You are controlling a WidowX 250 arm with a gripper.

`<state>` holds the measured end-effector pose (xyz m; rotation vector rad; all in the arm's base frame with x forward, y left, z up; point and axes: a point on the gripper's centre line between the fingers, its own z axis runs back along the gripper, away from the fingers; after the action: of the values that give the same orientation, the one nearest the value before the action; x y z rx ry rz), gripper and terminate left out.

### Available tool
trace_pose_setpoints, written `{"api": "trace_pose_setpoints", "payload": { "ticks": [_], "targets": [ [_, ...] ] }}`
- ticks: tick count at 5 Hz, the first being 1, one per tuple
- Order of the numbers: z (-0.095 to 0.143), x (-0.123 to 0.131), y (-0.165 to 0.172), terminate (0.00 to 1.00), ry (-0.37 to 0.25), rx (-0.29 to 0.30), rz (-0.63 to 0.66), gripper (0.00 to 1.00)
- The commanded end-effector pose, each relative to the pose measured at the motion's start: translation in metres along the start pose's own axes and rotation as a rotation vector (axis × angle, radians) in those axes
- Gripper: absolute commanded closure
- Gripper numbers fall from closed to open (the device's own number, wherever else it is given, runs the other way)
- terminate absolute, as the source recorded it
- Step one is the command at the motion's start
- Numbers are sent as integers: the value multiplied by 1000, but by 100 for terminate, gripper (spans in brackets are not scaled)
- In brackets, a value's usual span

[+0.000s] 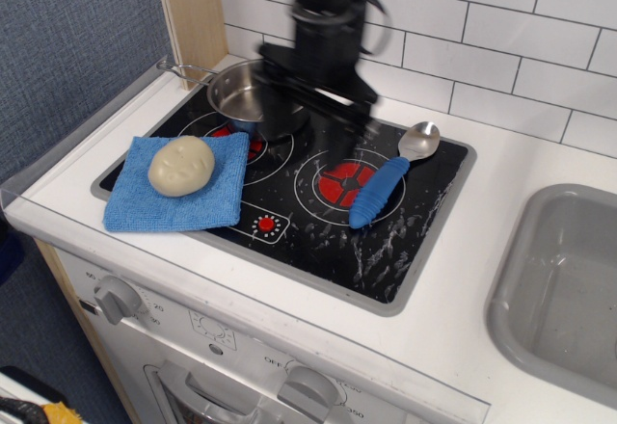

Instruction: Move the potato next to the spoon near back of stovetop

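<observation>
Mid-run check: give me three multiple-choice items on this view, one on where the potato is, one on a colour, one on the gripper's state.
1. Where is the potato?
A. in the pan
B. on the cloth
C. in the sink

2. What colour is the spoon handle?
A. blue
B. red
C. green

3. What is the gripper doing?
A. gripping the potato
B. gripping the spoon
C. open, holding nothing

Answers: 1 B, it rests on the blue cloth at the stovetop's front left; 2 A, the ribbed handle is bright blue; 3 C, its blurred fingers stand apart above the stovetop, near the pan.
</observation>
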<state>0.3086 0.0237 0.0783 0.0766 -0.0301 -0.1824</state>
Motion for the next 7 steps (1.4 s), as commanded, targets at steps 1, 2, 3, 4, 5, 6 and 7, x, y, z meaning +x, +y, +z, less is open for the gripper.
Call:
{"api": "trace_pose_setpoints", "payload": {
  "ticks": [1, 2, 3, 4, 5, 6, 7],
  "targets": [
    [3, -62, 62, 0, -21, 42, 27, 0],
    [-15, -74, 89, 0, 4, 37, 126, 0],
    [-26, -69, 100, 0, 36, 56, 183, 0],
    [-32, -60, 98, 0, 56, 68, 185, 0],
    [-35, -47, 93, 0, 63, 75, 180, 0],
    [-36, -32, 89, 0, 63, 80, 165, 0],
    [-43, -22, 89, 0, 85, 96, 156, 0]
  ]
}}
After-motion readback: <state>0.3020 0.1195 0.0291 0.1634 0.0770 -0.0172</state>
